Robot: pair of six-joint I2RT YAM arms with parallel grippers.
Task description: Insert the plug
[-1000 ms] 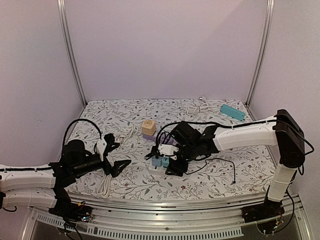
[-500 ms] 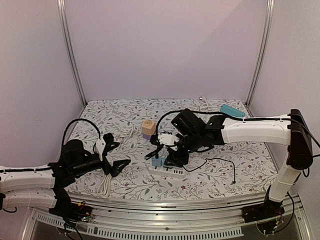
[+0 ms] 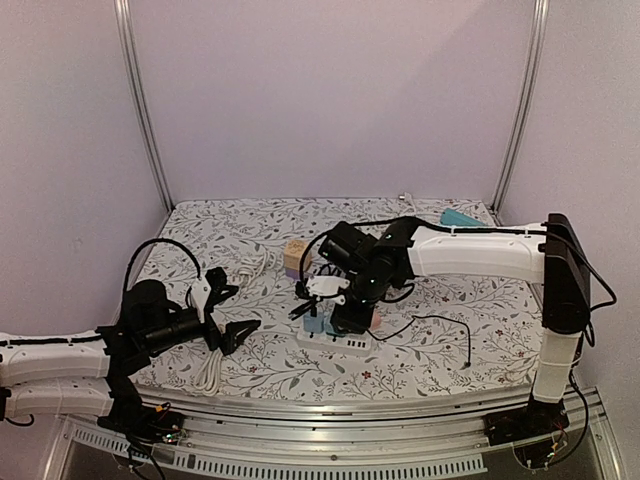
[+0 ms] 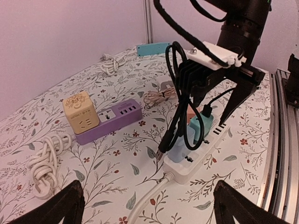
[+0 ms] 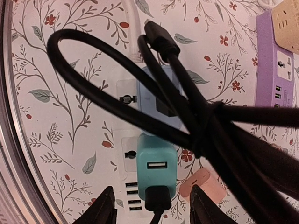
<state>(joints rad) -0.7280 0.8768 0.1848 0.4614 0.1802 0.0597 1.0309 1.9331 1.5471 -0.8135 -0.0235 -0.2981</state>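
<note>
- Left gripper (image 3: 232, 312): same spot as 1 second ago, low over the floral table (image 3: 420, 375). Jaws spread wide, nothing between them. A white coiled cord (image 3: 210, 368) lies just beside it.
- White power strip (image 3: 335, 342): carries a light blue adapter (image 5: 159, 95) and a teal USB charger (image 5: 156, 165) side by side, with a pink adapter (image 5: 200, 183) next to the charger.
- Black USB plug (image 5: 158, 198): butts against the charger's edge. Only its cable is cut off by the bottom of the right wrist view, but I cannot tell whether the plug is seated.
- Right gripper (image 5: 154, 207): over the last second the wrist has risen a little, and it now stands over the strip. Its 2 fingers straddle the plug with a gap on each side, so nothing is pinched.
- Black cable bundle (image 5: 201, 116): crosses the right wrist view and hides part of the light blue adapter. Its loose connector (image 5: 161, 37) hangs free. How the bundle hangs on the gripper is unclear.
- Purple power strip (image 4: 110, 120): a yellow cube adapter (image 4: 80, 110) is plugged into one end.
- Teal box (image 4: 153, 49): at the back wall.
</note>
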